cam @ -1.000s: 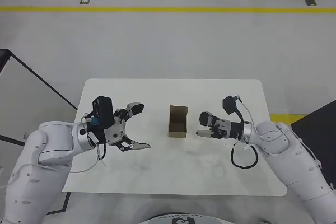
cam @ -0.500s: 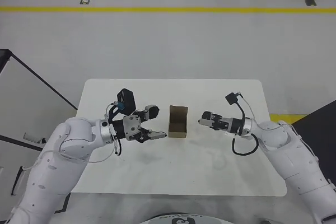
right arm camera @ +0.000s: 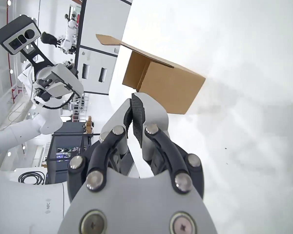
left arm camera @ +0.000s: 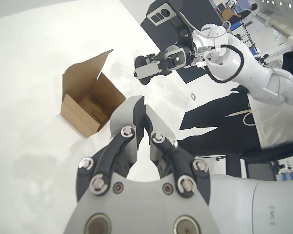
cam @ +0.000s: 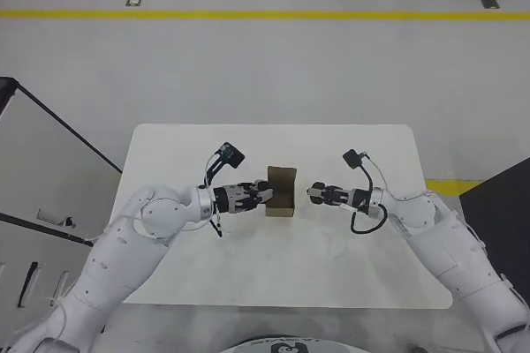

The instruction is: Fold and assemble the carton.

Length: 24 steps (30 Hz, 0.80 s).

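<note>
A small brown carton stands at the middle of the white table, open on top with one flap raised on its far side. My left gripper is shut and empty, its tips right at the carton's left wall; contact cannot be told. My right gripper is shut with nothing in it, a short gap from the carton's right wall. The left wrist view looks into the open carton past its shut gripper, with the right gripper beyond. In the right wrist view, the shut gripper is beside the carton.
A light grey cabinet stands off the table's left edge and a dark panel off its right edge. Bare table surface lies in front of and behind the carton.
My left arm has swung right across the table to the carton, and its fingers have gone from open to shut. My right gripper has edged left toward the carton.
</note>
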{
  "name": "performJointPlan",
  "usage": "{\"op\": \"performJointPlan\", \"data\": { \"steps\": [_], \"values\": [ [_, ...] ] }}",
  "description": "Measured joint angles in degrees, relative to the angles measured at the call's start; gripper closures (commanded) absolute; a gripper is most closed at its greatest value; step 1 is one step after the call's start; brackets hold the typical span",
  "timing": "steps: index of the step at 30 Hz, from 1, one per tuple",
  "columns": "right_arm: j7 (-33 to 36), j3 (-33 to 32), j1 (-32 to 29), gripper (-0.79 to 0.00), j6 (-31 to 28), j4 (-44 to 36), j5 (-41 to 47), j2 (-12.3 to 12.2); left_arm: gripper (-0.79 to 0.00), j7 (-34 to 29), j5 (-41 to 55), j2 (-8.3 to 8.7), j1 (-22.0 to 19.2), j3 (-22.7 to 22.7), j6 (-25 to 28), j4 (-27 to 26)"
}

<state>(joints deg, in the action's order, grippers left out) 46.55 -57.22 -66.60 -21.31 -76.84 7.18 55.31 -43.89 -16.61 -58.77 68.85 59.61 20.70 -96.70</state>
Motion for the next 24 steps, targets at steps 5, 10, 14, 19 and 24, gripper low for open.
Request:
{"op": "performJointPlan", "data": {
  "steps": [5, 10, 14, 19, 24],
  "values": [
    [-0.05, -0.06, -0.06, 0.0, -0.05, -0.1, -0.06, -0.02, 0.0, 0.32, 0.0, 0.01, 0.39, 0.1, -0.45, 0.38],
    [-1.25, 1.7, 0.36, 0.0, 2.44, -0.26, 0.17, 0.77, 0.0, -0.56, 3.83, -1.01, -0.28, -2.15, -8.22, 5.5],
    [-1.69, 1.99, 0.75, 0.0, 2.58, 0.17, 0.86, 1.01, 0.0, -2.69, 11.88, -1.73, -2.53, -3.55, -15.56, 9.09],
    [-1.87, 1.98, 0.62, 0.0, 2.65, 0.08, 0.78, 1.02, 0.0, -1.54, 12.05, -1.89, -2.04, -3.44, -15.73, 9.63],
    [-5.02, 2.66, 0.34, 0.0, 3.5, 0.19, 1.13, 1.68, 0.0, 1.24, 15.83, -2.72, -3.22, -3.95, -16.32, 12.51]
  ]
}}
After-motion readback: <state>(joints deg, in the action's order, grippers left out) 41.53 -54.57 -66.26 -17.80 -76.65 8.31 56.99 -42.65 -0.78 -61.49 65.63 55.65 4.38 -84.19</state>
